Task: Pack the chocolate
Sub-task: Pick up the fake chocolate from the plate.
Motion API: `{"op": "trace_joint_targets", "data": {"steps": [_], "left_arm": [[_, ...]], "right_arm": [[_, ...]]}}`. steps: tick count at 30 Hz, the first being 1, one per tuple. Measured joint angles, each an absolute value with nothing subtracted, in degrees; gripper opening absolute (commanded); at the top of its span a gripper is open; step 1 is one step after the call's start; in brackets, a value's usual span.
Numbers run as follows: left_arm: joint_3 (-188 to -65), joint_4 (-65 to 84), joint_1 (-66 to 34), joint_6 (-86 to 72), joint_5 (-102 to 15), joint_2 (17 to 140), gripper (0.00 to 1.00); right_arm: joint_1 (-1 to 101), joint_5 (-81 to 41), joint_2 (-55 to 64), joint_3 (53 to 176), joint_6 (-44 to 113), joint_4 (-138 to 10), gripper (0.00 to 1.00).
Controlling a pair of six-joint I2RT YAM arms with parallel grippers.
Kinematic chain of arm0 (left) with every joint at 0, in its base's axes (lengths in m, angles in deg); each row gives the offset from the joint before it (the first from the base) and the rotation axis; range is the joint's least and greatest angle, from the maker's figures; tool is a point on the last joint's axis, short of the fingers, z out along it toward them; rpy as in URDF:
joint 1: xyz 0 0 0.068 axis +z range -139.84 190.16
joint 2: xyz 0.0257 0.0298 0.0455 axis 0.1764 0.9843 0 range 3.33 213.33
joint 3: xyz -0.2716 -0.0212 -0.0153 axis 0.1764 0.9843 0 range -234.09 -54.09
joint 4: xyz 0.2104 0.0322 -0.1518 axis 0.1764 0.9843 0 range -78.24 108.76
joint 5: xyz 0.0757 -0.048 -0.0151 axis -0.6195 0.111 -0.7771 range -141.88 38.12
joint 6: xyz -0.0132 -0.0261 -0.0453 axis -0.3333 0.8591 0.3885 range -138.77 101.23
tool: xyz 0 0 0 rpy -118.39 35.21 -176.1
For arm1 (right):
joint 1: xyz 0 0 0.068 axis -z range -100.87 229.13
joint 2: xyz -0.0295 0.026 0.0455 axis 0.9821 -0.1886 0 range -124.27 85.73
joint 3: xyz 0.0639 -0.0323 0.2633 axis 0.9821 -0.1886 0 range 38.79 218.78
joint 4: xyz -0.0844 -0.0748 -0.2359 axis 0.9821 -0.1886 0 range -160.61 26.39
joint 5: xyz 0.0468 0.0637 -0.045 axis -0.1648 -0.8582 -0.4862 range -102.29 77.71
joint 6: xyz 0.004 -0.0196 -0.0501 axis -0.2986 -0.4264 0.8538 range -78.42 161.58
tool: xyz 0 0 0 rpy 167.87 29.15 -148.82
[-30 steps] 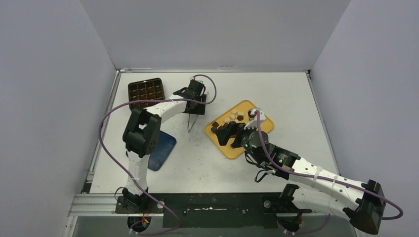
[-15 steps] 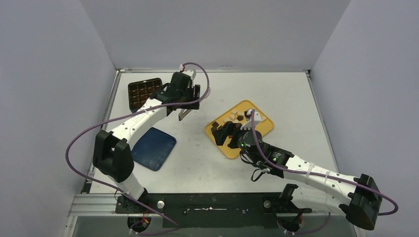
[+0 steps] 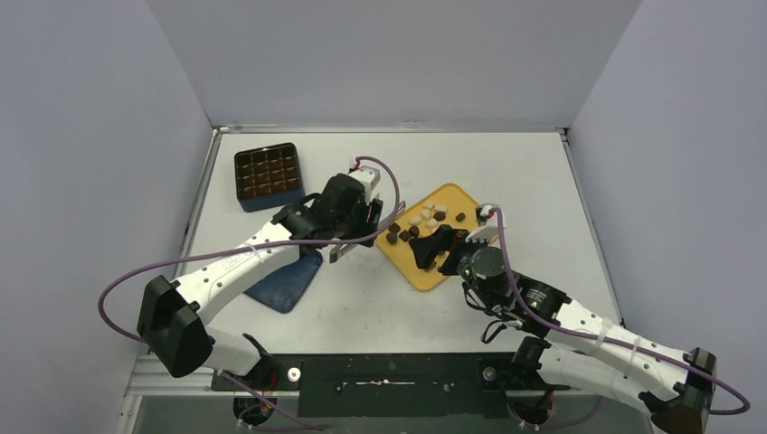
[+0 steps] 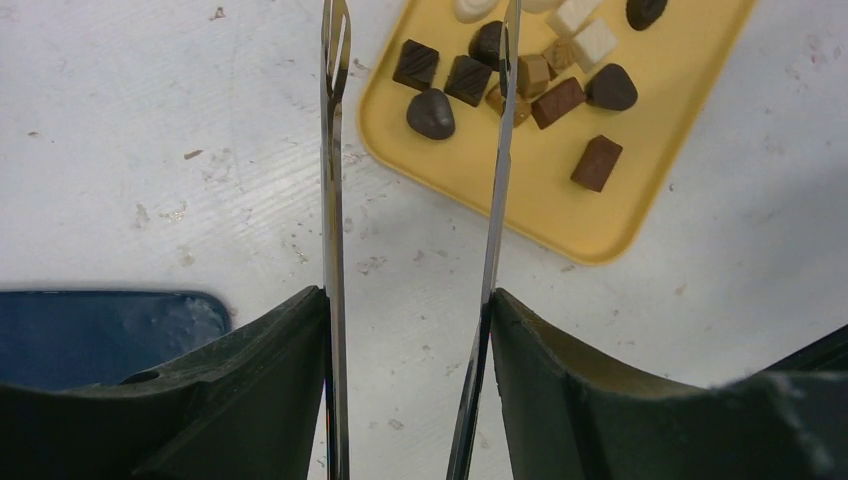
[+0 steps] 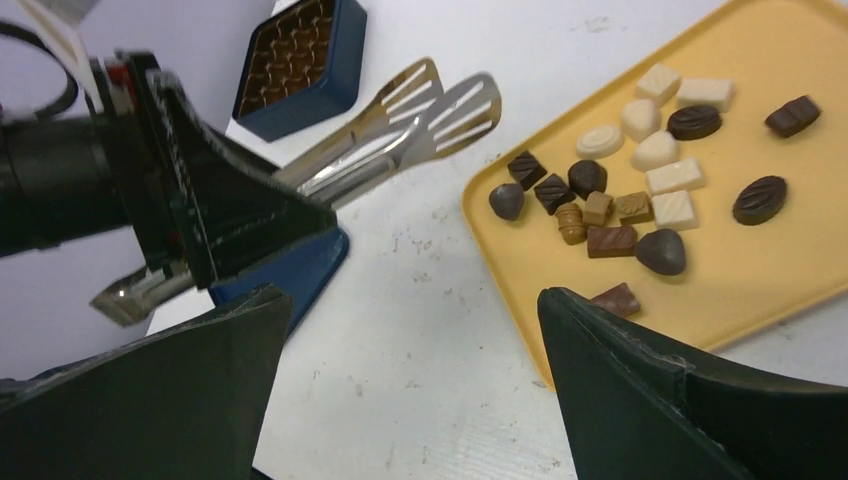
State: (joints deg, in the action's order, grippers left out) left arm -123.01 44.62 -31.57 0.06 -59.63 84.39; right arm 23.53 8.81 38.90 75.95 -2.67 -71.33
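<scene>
The chocolate (image 3: pixel 425 217) lies as several dark, mid-brown and cream pieces on a yellow tray (image 3: pixel 421 273). My left gripper (image 3: pixel 351 217) is shut on long metal tongs (image 3: pixel 391 215). In the left wrist view the two tong arms (image 4: pixel 333 200) run up from between my left gripper's (image 4: pixel 408 300) jaws, one blade over the chocolate (image 4: pixel 520 80) at the tray's (image 4: pixel 540 190) corner. My right gripper (image 3: pixel 439 249) hangs open over the tray's near-left part. In the right wrist view the right gripper (image 5: pixel 412 300) holds nothing, with chocolate (image 5: pixel 620 190) just ahead and the tongs' slotted tips (image 5: pixel 440 110) beside the tray (image 5: pixel 760 260).
A dark blue box (image 3: pixel 268 172) with a brown gridded insert stands at the back left, also in the right wrist view as the box (image 5: pixel 300 65). Its blue lid (image 3: pixel 285 280) lies flat under the left arm. Grey walls close in the table on three sides.
The left arm swung from beside the blue box down and right, bringing the tongs to the tray's left corner. The right gripper shifted slightly right over the tray and stayed open.
</scene>
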Motion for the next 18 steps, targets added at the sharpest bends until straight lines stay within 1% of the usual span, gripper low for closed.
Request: {"op": "trace_joint_targets", "data": {"steps": [9,15,18], "left_arm": [[-119.12,45.45,-39.38,0.48,-64.00,82.09,0.53],[-118.29,45.63,-41.50,0.46,-66.39,83.69,0.48],[-118.08,45.63,-41.67,0.46,-66.93,84.78,0.47]], "right_arm": [[23.53,15.37,48.83,75.95,-2.67,-79.62,1.00],[23.53,18.30,50.95,75.95,-2.91,-81.80,1.00],[23.53,18.65,50.79,75.95,-3.04,-82.07,1.00]]}}
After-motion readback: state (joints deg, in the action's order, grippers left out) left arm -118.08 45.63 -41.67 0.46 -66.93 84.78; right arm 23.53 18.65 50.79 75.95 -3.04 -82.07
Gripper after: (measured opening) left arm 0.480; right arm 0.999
